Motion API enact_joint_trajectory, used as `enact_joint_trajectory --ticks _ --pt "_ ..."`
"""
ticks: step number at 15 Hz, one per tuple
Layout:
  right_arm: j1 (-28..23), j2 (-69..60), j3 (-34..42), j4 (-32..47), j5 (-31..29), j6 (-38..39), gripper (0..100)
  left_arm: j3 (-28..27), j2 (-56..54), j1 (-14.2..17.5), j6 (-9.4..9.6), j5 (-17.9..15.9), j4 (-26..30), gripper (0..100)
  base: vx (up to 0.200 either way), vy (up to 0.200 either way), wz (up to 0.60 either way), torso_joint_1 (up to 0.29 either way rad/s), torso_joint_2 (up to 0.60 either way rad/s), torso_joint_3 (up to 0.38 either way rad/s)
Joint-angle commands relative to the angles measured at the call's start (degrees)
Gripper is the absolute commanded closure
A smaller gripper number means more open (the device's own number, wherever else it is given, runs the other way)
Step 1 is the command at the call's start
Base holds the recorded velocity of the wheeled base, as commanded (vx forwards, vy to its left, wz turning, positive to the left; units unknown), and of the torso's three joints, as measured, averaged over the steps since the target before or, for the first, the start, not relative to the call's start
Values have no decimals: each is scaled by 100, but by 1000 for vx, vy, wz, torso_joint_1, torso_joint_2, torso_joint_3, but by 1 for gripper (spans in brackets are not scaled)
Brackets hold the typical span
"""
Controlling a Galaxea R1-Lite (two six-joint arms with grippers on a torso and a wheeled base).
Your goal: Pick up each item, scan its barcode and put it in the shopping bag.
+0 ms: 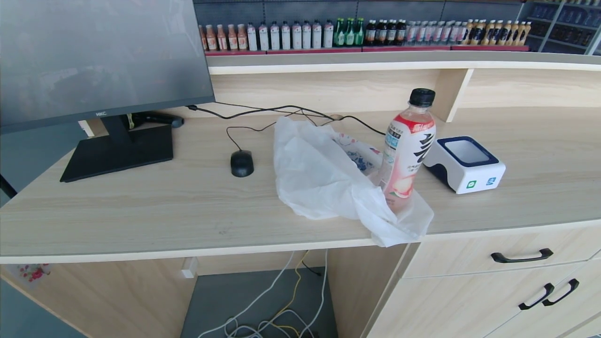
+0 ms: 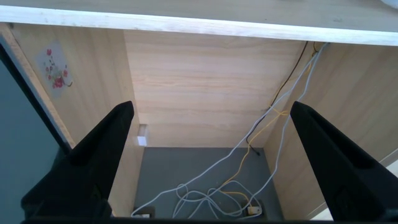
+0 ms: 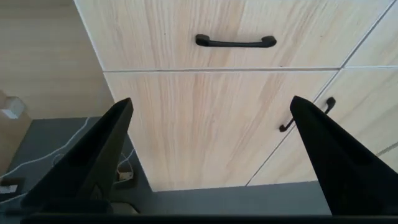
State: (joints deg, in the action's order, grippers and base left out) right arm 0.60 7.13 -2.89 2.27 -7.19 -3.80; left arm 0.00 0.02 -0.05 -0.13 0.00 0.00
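Note:
A pink drink bottle (image 1: 406, 150) with a black cap stands upright on the wooden counter (image 1: 141, 206), on the edge of a white plastic shopping bag (image 1: 324, 178) that lies crumpled beside it. A patterned item (image 1: 357, 152) shows in the bag's mouth. To the bottle's right sits a white and blue barcode scanner (image 1: 465, 163). My left gripper (image 2: 211, 162) hangs open below the counter, facing the cable-filled knee space. My right gripper (image 3: 211, 162) is open too, low in front of the drawer fronts.
A monitor (image 1: 101, 56) on a black stand fills the counter's left, with a black mouse (image 1: 242, 163) and cables near it. Drawers with black handles (image 1: 521, 257) lie under the counter on the right. Bottles line a shelf (image 1: 366, 33) behind.

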Motion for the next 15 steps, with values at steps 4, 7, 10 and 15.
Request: enact_joint_trajectory --ticks 4,7,10,15 --pt "-596 -177 289 -262 851 -42 0 0 -2 -4 -22 0 0 0 0 0 0 0 0 0" --pt "-455 -168 289 -262 869 20 0 0 -2 -4 -31 0 0 0 0 0 0 0 0 0" --pt "151 -370 289 -253 886 108 0 0 -2 -4 -22 0 0 0 0 0 0 0 0 0" --pt "-95 -713 289 -244 693 310 0 0 -2 -4 -22 0 0 0 0 0 0 0 0 0"
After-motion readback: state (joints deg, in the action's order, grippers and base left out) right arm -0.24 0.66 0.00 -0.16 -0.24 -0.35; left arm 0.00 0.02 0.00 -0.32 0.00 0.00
